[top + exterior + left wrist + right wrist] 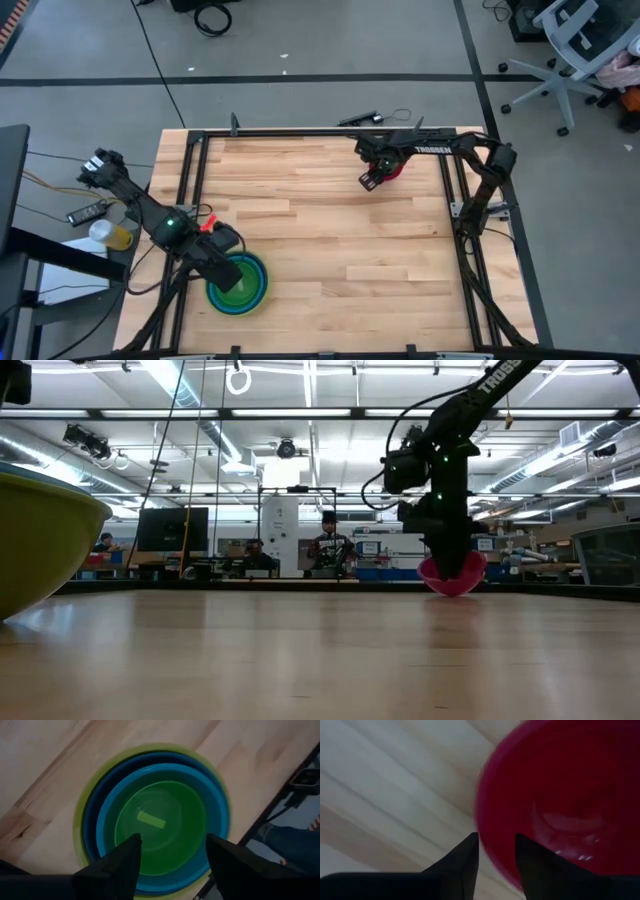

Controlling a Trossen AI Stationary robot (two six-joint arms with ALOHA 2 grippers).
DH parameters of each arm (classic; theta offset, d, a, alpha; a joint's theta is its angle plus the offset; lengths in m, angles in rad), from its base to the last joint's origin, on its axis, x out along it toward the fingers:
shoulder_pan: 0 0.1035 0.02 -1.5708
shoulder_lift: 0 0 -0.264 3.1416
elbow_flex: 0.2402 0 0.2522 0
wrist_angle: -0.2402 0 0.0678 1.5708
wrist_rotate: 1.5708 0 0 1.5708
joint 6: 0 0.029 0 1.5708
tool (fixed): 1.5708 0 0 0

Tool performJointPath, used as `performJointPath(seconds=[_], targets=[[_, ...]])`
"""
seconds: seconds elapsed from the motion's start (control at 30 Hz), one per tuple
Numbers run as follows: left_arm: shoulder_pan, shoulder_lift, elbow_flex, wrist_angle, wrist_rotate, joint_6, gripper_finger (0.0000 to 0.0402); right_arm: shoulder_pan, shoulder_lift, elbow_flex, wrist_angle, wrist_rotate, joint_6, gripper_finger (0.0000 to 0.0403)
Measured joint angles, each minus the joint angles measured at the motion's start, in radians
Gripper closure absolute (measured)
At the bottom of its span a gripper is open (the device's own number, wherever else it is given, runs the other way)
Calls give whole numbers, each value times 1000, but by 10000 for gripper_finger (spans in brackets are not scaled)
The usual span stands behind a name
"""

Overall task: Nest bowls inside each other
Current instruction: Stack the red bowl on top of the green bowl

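Nearest in the low view: wall of the yellow-green bowl [40, 540], at the edge of the worktop [300, 660]. Farther back, the magenta bowl [452, 575], tilted on the wood, with the right hand [445, 555] down at it.

Left wrist view: medium blue bowl [92, 815], light blue bowl [107, 815] and green bowl [165, 820] already sitting one inside another in the yellow-green one. Left hand [172, 855] above the stack, part open, holding nothing.

Right wrist view: right hand's fingers [465, 857] apart, one on each side of the magenta rim, wood visible between them, so probably not pinching yet.

High view: stack at the near left corner, magenta bowl well apart at the far right.

Four of five nested; left to do: carry the magenta one over and drop it in the green.
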Motion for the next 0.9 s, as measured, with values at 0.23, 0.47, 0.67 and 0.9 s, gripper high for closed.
performJointPath(seconds=[0.23,0.47,0.67,0.9], targets=[[-1,-13,11,-5,-24,-3,193,48,-41,43,-4,78,0,263],[-1,-12,11,-5,-49,-4,194,32,-44,36,20,107,-27,222],[-1,-11,11,5,-50,-9,194,16,-34,-18,89,37,-35,211],[-1,-13,11,-44,-60,-7,194,-6,-12,-52,93,46,-28,292]])
